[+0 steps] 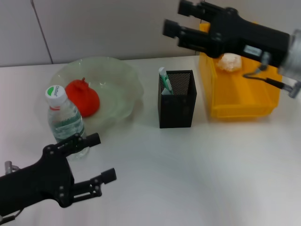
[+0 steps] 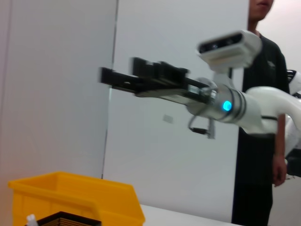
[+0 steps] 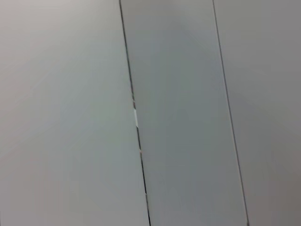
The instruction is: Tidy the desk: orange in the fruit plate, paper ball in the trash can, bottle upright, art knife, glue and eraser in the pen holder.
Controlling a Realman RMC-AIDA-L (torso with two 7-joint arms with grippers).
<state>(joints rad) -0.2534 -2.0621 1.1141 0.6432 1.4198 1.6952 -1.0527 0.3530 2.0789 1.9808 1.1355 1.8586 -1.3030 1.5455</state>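
Almost tidy: most things look put away.

The orange (image 1: 82, 98) sits in the fruit plate (image 1: 120, 75), the paper ball (image 1: 228, 61) in the trash can (image 1: 240, 101), the bottle (image 1: 65, 120) stands upright. Something green-and-white pokes from the pen holder (image 1: 177, 100). No eraser shows. The left gripper (image 1: 96, 157), near the bottle, and the raised right gripper (image 1: 178, 20) are both spread apart, holding nothing.

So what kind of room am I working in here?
Probably a lab or office test area, not a home: a plain white table against bare panelled walls, a yellow plastic trash can and pen holder as props, and a person standing beside the robot.
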